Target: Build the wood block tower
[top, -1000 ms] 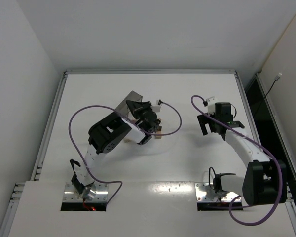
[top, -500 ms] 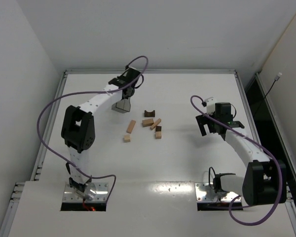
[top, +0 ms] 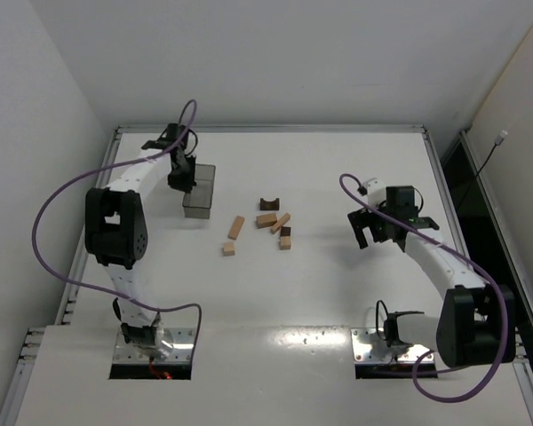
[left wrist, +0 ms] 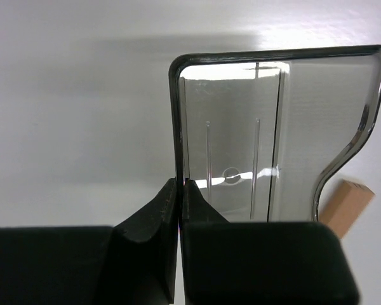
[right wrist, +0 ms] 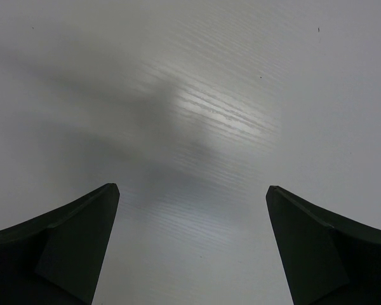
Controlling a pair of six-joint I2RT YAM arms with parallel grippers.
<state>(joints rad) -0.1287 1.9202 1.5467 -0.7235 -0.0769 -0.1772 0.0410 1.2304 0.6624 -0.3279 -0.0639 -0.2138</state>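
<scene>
left gripper (left wrist: 180,185) pinched tight on one side wall of the grey bin (left wrist: 267,56); one finger inside the wall, one outside, thin plastic clamped between (left wrist view is unambiguous); bin open side up; cannot tell whether it sits on the table (top: 338,160) or hangs just above it; left arm (top: 124,191) stretched out and comes at the bin from its left.

wood blocks (top: 266,219) all lie to the right of the bin, loose on the table; tower not yet built, pieces look single-layer from the top view; closest to the bin: tan bar (top: 236,227) lying at a slant, tan cube (top: 228,249) just beside its near end; further right of the bin, a looser cluster: dark arch (top: 268,204) at the far side, second tan bar (top: 281,223) slanted, dark brown piece (top: 285,232) and a second tan cube (top: 285,242) right against each other; cannot tell whether those two touch.

one tan block end (left wrist: 346,200) shows past the bin's notched corner in the left wrist view; cannot tell which block.

right gripper (top: 370,229) well to the right of the bin, beyond the block cluster; fingers (right wrist: 82,241) spread wide, gripping nothing, bare table under them.
</scene>
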